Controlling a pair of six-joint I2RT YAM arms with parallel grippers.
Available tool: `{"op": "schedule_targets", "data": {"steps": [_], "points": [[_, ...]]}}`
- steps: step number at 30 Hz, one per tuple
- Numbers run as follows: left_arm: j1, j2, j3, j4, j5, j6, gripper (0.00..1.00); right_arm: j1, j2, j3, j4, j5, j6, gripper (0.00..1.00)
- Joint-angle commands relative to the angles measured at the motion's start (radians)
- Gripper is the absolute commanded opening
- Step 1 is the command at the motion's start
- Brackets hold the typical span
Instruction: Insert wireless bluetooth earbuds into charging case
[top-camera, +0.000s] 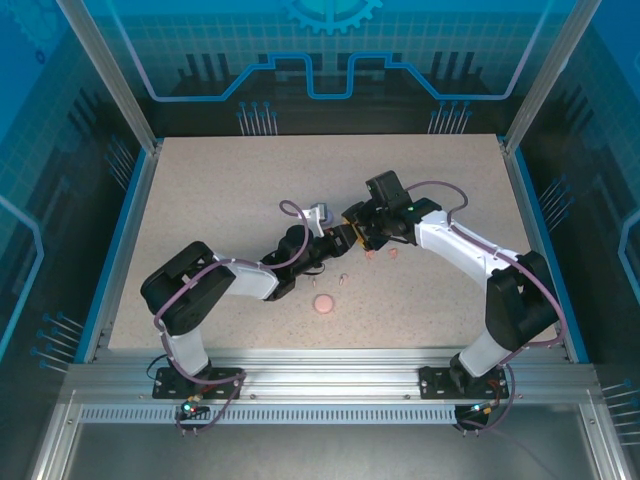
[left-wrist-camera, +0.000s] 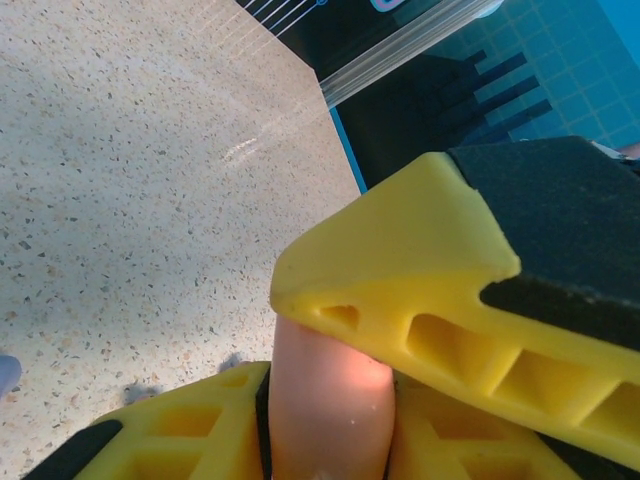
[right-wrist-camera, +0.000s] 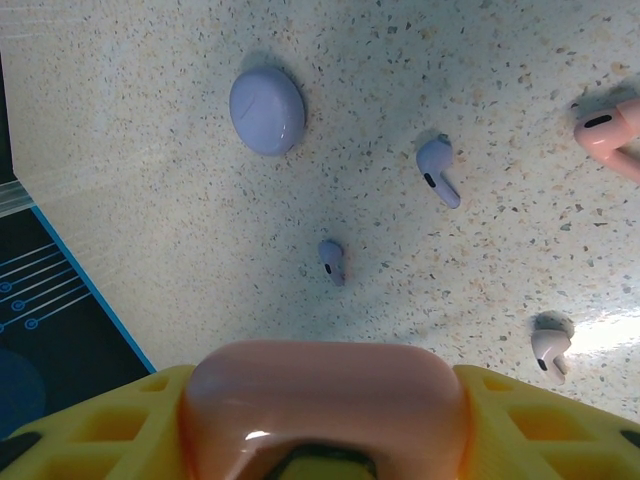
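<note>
Above the counter (right-wrist-camera: 480, 60), a salmon charging case (right-wrist-camera: 325, 385) is clenched in the right pincer (right-wrist-camera: 325, 425) while the left pincer (left-wrist-camera: 330, 435), part open around the same case, is about to close on it.

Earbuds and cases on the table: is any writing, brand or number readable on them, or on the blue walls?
None readable. The purple case, purple earbuds, pink earbud and salmon case are plain. The blue backdrop carries only a gear shape and circuit lines, no letters.
</note>
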Motion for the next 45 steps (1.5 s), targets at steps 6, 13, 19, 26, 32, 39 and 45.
{"op": "schedule_targets", "data": {"steps": [6, 13, 19, 26, 32, 39, 45], "points": [[0.004, -0.024, -0.03, 0.022, -0.054, -0.015, 0.41, 0.007, -0.017, -0.007, 0.004, -0.004, 0.018, 0.56], [0.008, -0.026, -0.032, 0.028, -0.051, -0.018, 0.36, 0.007, -0.018, -0.015, 0.004, -0.004, 0.019, 0.55], [0.008, -0.037, -0.04, 0.029, -0.056, -0.018, 0.33, 0.007, -0.019, -0.017, 0.002, -0.001, 0.021, 0.56], [0.007, -0.051, -0.052, 0.027, -0.066, -0.017, 0.37, 0.006, -0.016, -0.019, 0.003, 0.002, 0.024, 0.56], [0.008, -0.035, -0.035, 0.021, -0.05, -0.018, 0.32, 0.006, -0.016, -0.023, 0.01, -0.005, 0.024, 0.56], [0.007, -0.008, -0.006, 0.031, -0.016, -0.023, 0.14, 0.005, -0.018, -0.024, 0.022, -0.017, 0.024, 0.56], [0.006, -0.002, 0.007, 0.01, 0.007, -0.033, 0.0, -0.008, -0.025, -0.024, 0.035, -0.033, 0.019, 0.68]]}}
